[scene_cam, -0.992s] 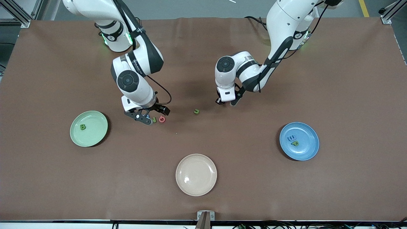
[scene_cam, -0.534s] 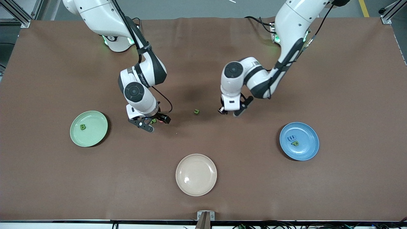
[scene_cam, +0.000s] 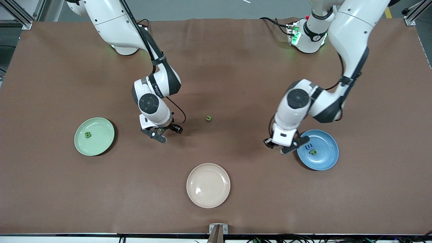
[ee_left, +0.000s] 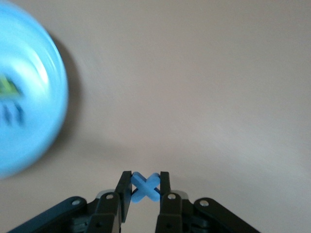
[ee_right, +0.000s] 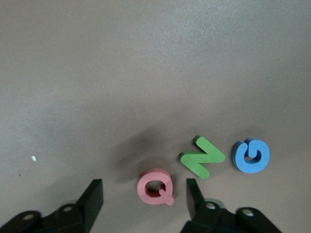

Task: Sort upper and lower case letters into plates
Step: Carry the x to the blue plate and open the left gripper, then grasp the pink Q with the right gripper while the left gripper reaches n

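Left gripper (ee_left: pixel 146 191) is clamped on the little blue foam x (ee_left: pixel 145 187) right beside the glossy blue plate (scene_cam: pixel 325 162). Right gripper (ee_right: pixel 143 196), fingers apart, straddles the pink Q (ee_right: pixel 155 187) on the brown desk (scene_cam: pixel 236 84).

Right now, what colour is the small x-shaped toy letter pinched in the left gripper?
Blue x-shaped toy letter; left wrist view shows it best.

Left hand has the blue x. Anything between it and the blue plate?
Nothing visible. The left hand, shut on the blue x, is over bare table just beside the blue plate. Inside the plate lie only the blue m and green p.
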Controlling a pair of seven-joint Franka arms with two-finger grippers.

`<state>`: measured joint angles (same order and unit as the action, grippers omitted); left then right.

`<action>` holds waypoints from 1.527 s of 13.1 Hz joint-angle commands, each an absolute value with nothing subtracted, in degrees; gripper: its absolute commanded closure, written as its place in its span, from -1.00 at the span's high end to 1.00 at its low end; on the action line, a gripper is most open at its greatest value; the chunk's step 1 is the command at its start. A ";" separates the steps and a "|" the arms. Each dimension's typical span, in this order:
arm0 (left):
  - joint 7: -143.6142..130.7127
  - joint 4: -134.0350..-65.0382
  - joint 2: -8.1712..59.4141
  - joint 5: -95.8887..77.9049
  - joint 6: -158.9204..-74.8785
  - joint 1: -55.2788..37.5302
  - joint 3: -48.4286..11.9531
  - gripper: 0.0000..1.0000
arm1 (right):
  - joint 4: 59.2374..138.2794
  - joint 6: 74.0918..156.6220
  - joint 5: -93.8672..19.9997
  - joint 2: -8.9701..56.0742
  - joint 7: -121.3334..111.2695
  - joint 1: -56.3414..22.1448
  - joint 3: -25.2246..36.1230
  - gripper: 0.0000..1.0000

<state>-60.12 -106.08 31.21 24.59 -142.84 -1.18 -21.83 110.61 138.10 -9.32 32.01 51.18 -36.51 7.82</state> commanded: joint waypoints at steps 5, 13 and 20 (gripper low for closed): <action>-37.89 -106.17 32.96 24.96 -140.54 9.57 -22.32 -0.57 | 110.39 138.69 -11.95 33.75 51.68 -38.14 7.91 0.25; -44.18 -107.14 32.78 24.61 -140.36 8.97 -25.91 1.00 | 110.30 138.96 -12.13 34.37 51.59 -38.41 8.00 -0.55; -78.17 -101.71 36.90 24.79 -140.54 -9.38 -28.30 1.00 | 107.94 126.08 -11.52 28.06 48.62 -37.36 8.52 -0.70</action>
